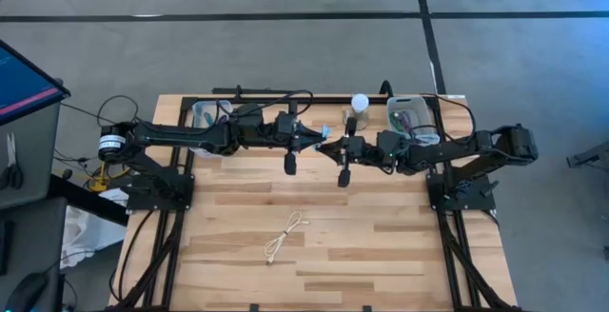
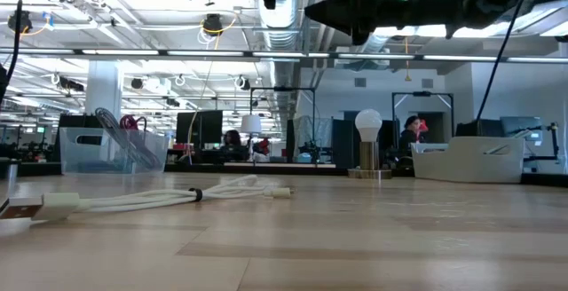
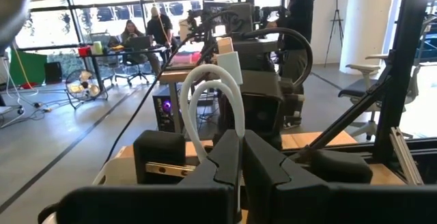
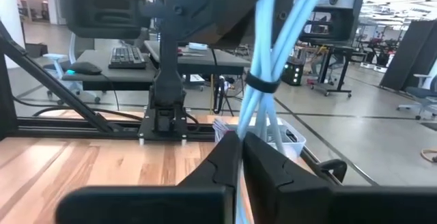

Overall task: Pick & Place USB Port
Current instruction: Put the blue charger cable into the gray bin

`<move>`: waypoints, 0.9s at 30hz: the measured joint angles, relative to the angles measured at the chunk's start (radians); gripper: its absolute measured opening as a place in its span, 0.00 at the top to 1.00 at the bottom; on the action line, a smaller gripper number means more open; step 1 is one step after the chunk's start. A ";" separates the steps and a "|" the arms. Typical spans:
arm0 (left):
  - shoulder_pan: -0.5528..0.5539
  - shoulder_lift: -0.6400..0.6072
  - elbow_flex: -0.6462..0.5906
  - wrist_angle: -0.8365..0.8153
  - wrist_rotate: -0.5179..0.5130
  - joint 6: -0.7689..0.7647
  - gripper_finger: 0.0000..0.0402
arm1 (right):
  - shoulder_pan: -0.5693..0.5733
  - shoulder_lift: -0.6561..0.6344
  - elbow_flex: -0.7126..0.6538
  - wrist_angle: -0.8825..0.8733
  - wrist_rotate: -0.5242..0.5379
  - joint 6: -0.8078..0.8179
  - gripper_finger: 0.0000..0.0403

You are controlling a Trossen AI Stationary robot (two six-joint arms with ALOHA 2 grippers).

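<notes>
My two grippers meet tip to tip above the table's far middle, my left gripper [image 1: 321,142] and my right gripper [image 1: 336,146] both shut on one bundled light-blue USB cable. The left wrist view shows its loop [image 3: 213,94] arching above the fingers. In the right wrist view its strands [image 4: 270,53] carry a black tie [image 4: 259,84]. A second cable, a white one [image 1: 285,234], lies flat on the table near the front, its plug [image 2: 27,208] close to the low camera. My left gripper [image 3: 240,142] pinches the foot of the cable's loop [image 3: 229,130] between its two fingers, which lie level. The loop stands up above the fingers, clear of the table. My right gripper [image 4: 240,142] pinches several strands of the bundle [image 4: 247,125] just below the black tie, fingers level and facing the left arm. The strands rise slanting above the fingers, and the cable is lifted clear of the table.
A clear bin [image 1: 211,112] with cables stands at the far left and a white bin [image 1: 407,112] at the far right. A light bulb on a stand [image 1: 360,107] sits between them, just behind the grippers. Bare wood lies in the near half around the loose cable.
</notes>
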 joint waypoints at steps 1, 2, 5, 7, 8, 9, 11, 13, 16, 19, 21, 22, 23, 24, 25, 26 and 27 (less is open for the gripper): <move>0.000 0.000 0.000 0.000 0.000 0.000 0.98 | 0.000 -0.001 0.000 0.000 0.000 0.000 0.98; 0.000 0.000 0.000 0.001 0.000 0.000 0.98 | -0.002 -0.004 0.000 -0.003 0.000 0.000 0.97; 0.000 -0.001 0.000 0.001 0.000 0.000 0.98 | -0.006 -0.004 0.000 -0.002 0.001 0.000 0.99; 0.000 -0.001 0.000 0.001 0.000 0.000 0.97 | -0.011 -0.004 0.000 -0.001 0.001 -0.018 0.99; 0.000 -0.002 0.000 0.001 -0.001 0.000 0.97 | -0.012 -0.004 0.000 0.000 0.001 -0.021 0.99; 0.000 -0.004 0.000 0.000 -0.002 0.000 0.96 | -0.012 -0.004 0.000 0.000 0.001 -0.023 0.99; 0.000 -0.007 0.000 0.000 -0.009 -0.001 0.95 | -0.015 -0.004 0.000 0.002 0.002 -0.026 0.99; 0.000 -0.013 0.000 0.000 -0.009 -0.001 0.93 | -0.018 -0.005 0.000 0.003 0.002 -0.026 1.00; 0.000 -0.019 0.000 0.000 -0.010 0.000 0.89 | -0.028 -0.005 0.000 0.001 0.002 -0.026 1.00; 0.000 -0.022 0.000 -0.017 -0.012 -0.001 0.85 | -0.039 -0.005 0.000 -0.003 0.002 -0.026 1.00; 0.000 -0.029 -0.014 -0.023 -0.013 -0.001 0.82 | -0.046 -0.005 0.000 -0.009 0.002 -0.029 1.00; 0.000 -0.031 -0.019 -0.022 -0.013 -0.001 0.80 | -0.050 -0.005 0.000 -0.016 0.002 -0.036 1.00; 0.000 -0.036 -0.027 -0.020 -0.013 0.000 0.79 | -0.052 -0.005 0.000 -0.025 0.002 -0.041 1.00; 0.002 -0.047 -0.041 -0.027 -0.013 -0.001 0.78 | -0.056 -0.012 -0.001 -0.043 0.002 -0.041 1.00; 0.005 -0.052 -0.046 -0.025 -0.013 0.000 0.77 | -0.060 -0.021 -0.002 -0.061 0.002 -0.042 1.00; 0.007 -0.064 -0.056 -0.021 -0.015 0.001 0.76 | -0.064 -0.032 -0.002 -0.076 0.002 -0.042 1.00; 0.011 -0.082 -0.072 -0.025 -0.020 0.001 0.76 | -0.067 -0.045 -0.002 -0.101 0.002 -0.042 1.00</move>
